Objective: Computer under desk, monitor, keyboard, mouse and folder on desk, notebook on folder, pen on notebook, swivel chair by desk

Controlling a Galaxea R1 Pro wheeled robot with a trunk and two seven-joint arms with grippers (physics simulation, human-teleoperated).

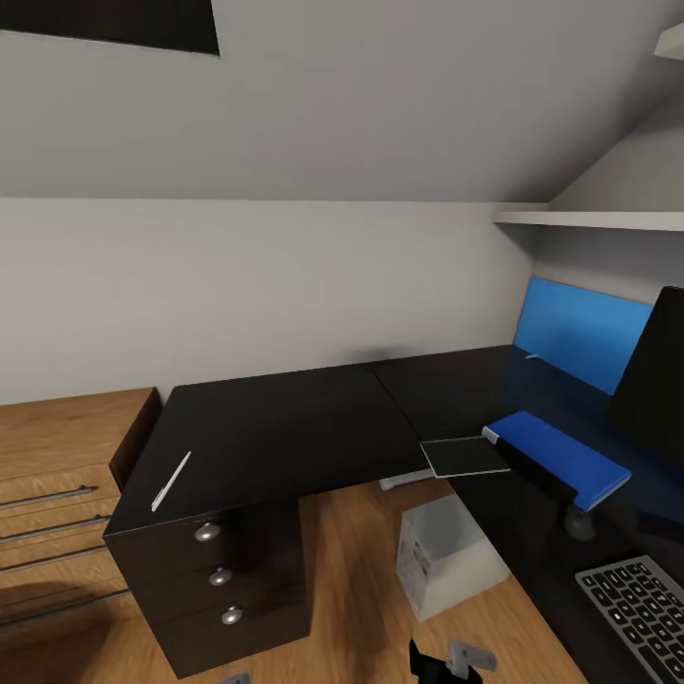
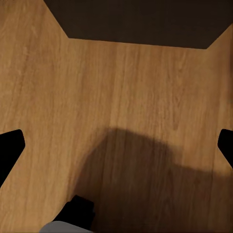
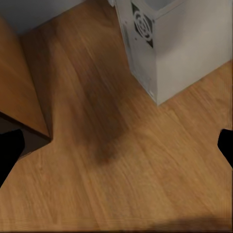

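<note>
Two black wings of the desk (image 1: 285, 427) meet at the corner under the sloped grey wall, and everything else I see sits on or around them. Next in size, the monitor (image 1: 655, 366) stands at the right edge of my head view, in front of a blue wall panel (image 1: 570, 328). Below the desktop, the computer (image 1: 446, 556) rests on the wood floor (image 1: 351, 541), just beside the black drawers (image 1: 223, 579) with their round silver knobs; my right wrist camera looks down on its vented grey case too. An oak chest of drawers (image 1: 66, 456) flanks the desk on the left. On the right wing, the folder (image 1: 560, 456) lies flat near the monitor, and the notebook (image 1: 465, 456) lies touching its near end, beside it and not on top. The keyboard (image 1: 636, 608) shows at the lower right corner. Smallest, the pen (image 1: 171, 481) lies alone on the left wing, well apart from the notebook. Both my left fingers (image 2: 9, 148) and right fingers (image 3: 9, 150) are spread wide over bare floor, empty.
</note>
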